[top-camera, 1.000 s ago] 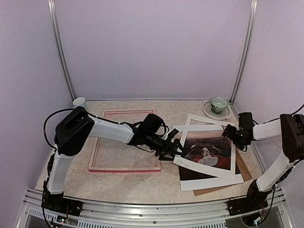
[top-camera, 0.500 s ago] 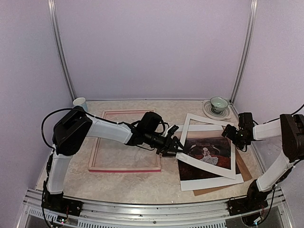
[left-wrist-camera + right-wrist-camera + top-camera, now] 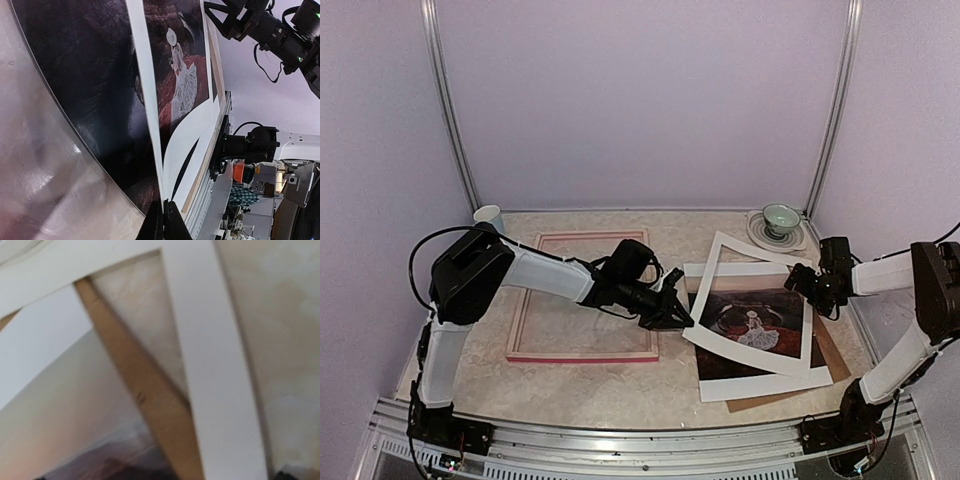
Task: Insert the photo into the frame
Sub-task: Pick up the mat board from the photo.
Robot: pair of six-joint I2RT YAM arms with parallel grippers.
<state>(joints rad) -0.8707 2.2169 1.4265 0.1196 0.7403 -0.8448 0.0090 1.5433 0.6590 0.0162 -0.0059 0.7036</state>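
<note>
Pinching what seems the mat, left gripper sits beside photo; right gripper open.

Robot test cell in a lab, not a home. You're working inside a booth: plain lilac walls, aluminium posts at the back corners, and a slotted metal rail along the near edge of a marble-print table. The left arm and right arm are based there. Past the booth, your left wrist camera catches cluttered gear.
</note>
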